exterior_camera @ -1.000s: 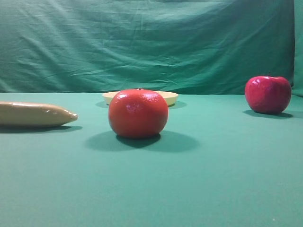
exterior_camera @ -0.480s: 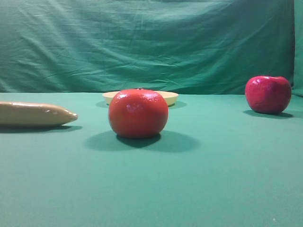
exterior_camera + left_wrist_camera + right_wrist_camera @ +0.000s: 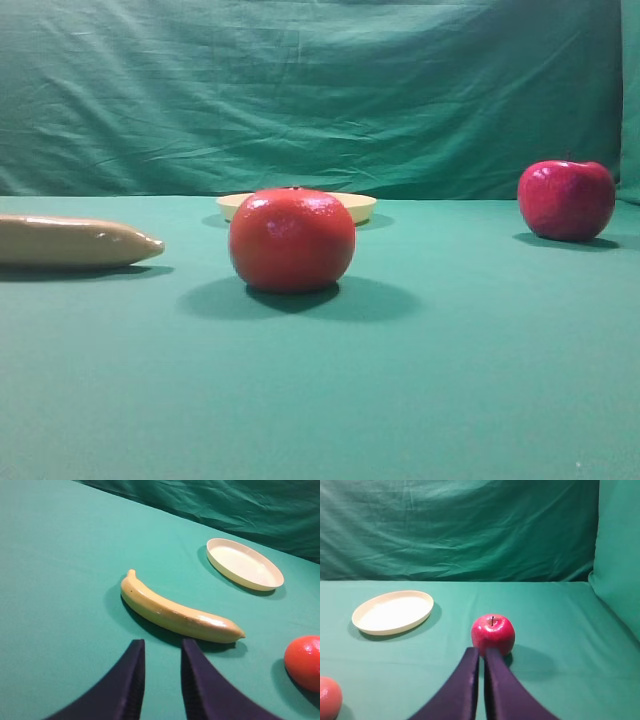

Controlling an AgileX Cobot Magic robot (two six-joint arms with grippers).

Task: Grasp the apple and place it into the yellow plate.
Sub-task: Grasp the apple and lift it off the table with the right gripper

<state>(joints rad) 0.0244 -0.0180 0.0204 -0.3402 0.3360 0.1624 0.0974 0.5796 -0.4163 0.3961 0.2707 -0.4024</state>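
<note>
The glossy crimson apple point(image 3: 493, 633) sits apart from the shallow pale yellow plate point(image 3: 393, 612), just beyond the right gripper point(image 3: 481, 653), whose dark fingers are pressed together on nothing.

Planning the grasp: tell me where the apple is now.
The apple sits on the green cloth at the far right of the high view, apart from the red tomato and yellow plate; in the right wrist view it lies just beyond the right gripper.
</note>
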